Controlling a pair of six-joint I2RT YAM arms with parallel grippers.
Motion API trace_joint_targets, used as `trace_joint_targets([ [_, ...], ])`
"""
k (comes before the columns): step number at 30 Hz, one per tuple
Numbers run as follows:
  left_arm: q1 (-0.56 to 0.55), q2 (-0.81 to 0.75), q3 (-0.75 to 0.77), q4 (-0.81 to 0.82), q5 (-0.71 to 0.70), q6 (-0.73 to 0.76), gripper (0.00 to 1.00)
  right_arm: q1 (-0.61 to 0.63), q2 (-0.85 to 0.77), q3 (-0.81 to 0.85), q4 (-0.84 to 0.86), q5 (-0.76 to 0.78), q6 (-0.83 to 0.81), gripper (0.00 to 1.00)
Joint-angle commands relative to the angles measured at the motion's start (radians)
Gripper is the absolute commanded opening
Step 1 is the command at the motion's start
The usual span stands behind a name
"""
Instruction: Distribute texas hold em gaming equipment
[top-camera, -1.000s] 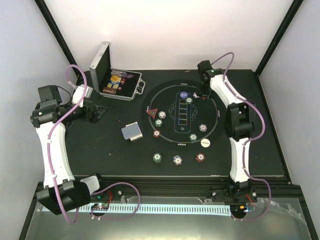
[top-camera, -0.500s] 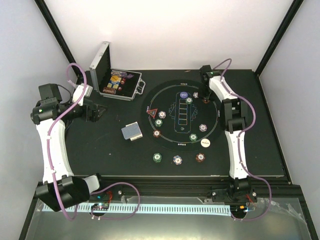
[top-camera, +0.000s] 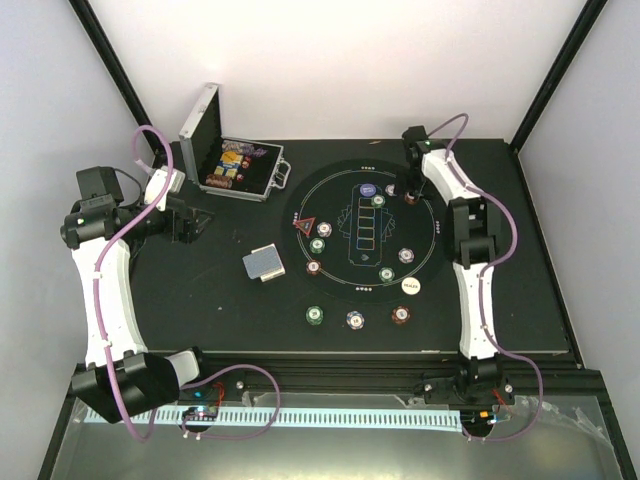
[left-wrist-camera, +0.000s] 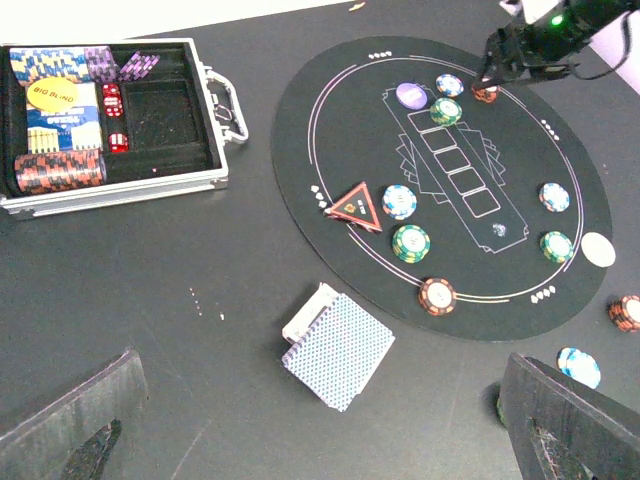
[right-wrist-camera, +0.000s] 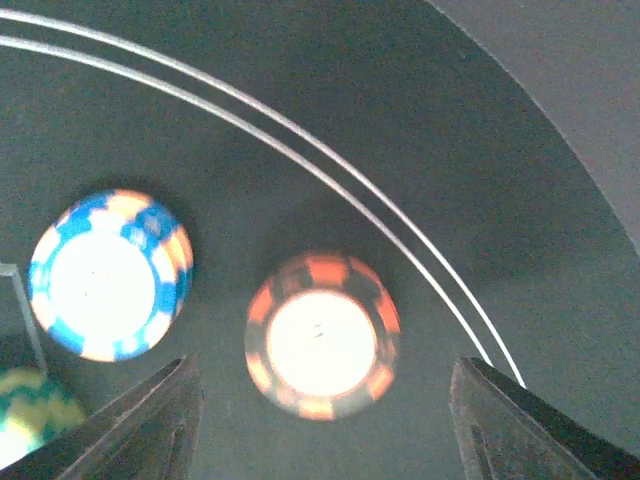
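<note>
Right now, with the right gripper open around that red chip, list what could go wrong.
1. The right gripper straddles the red chip, close above the mat; lifting off at a slant could let a finger drag it.
2. The blue-white chip lies close beside one finger; a sideways move could knock it out of place.

White arms, black joints, purple cables, seemingly dark-grey claw fingers

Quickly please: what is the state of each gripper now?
Left gripper: open, holding nothing.
Right gripper: open, fingers either side of the dark red chip, not touching.
</note>
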Motion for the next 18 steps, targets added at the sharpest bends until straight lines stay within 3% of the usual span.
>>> trace_joint_targets([
  [1,0.008,0.000,0.035,-0.026,-0.001,0.025,0.99,0.025,-0.263,-0.185,0.031,0.003,0.018,0.71],
  [9,0.009,-0.011,0.014,-0.031,0.002,0.038,0.99,0.171,-0.746,-0.872,0.220,0.035,0.101,0.72],
  [18,0.009,-0.017,0.016,-0.036,0.017,0.041,0.99,0.469,-1.111,-1.321,0.231,0.025,0.340,0.75],
])
